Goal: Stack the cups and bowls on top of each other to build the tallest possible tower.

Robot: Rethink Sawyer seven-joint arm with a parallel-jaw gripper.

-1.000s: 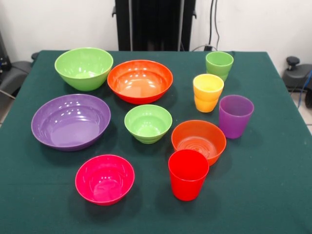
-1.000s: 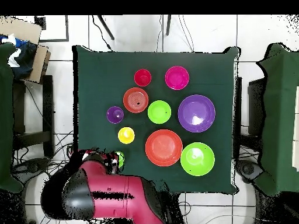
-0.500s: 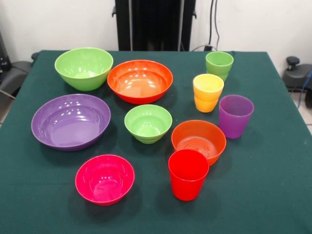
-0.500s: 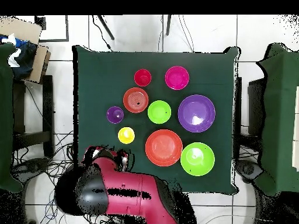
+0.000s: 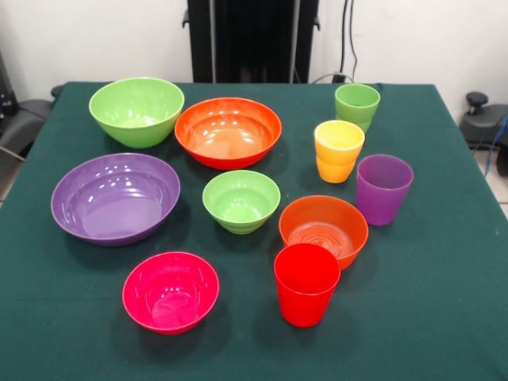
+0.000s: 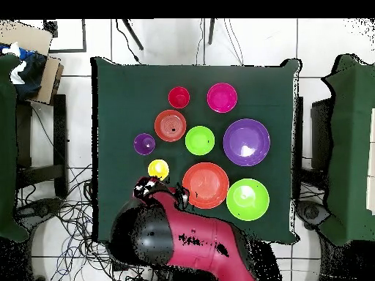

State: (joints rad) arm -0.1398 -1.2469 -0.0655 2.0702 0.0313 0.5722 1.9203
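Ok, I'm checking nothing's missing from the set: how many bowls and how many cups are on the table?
Bowls: 6
Cups: 4
Total: 10

Cups [image 5: 339, 150] and bowls [image 5: 228, 131] (all upright) stand unstacked, apart.

setting: robot lab or test room. you see a table [image 5: 444, 317] draped in dark green cloth, a white tiled floor [image 6: 73, 110] strewn with loose cables [image 6: 62, 208], a black pedestal [image 5: 252, 40] against a bare white wall [image 5: 95, 40], and a red robot arm [image 6: 198, 245].
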